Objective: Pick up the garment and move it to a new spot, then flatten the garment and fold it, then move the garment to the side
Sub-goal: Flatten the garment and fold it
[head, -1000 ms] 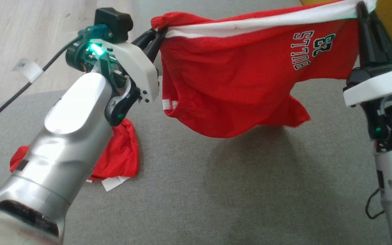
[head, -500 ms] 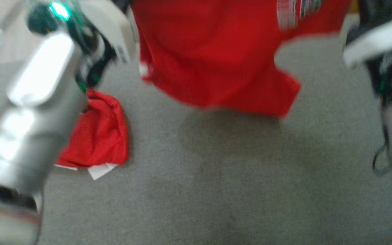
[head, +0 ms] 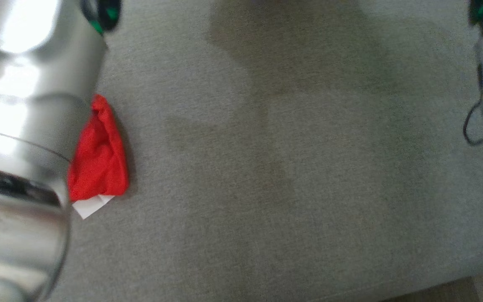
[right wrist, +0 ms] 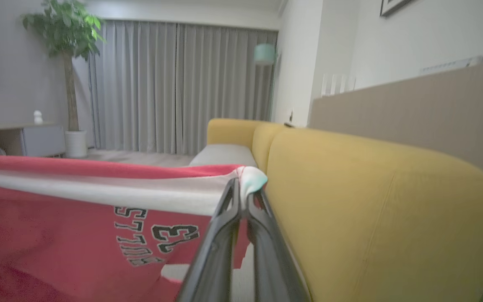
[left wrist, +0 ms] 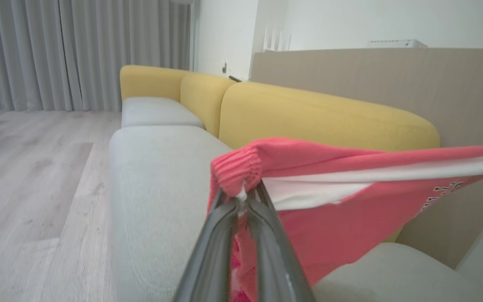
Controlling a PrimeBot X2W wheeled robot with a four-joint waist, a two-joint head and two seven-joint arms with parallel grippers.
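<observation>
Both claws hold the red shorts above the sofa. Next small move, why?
Probably lower both claws together onto the grey fabric sofa seat. The left claw is shut on the waistband end and the right claw on a leg-hem end of the red white-banded shorts, which hang spread; the seat's middle is bare, away from the crumpled red cloth at its left.

garment (left wrist: 342,218): red cloth, ribbed hem | seat cushion (head: 266,188): matt grey weave | left forearm (head: 27,105): glossy silver

Grey sofa seat (head: 266,188) bears a red cloth (head: 99,161) (perhaps folded).
</observation>
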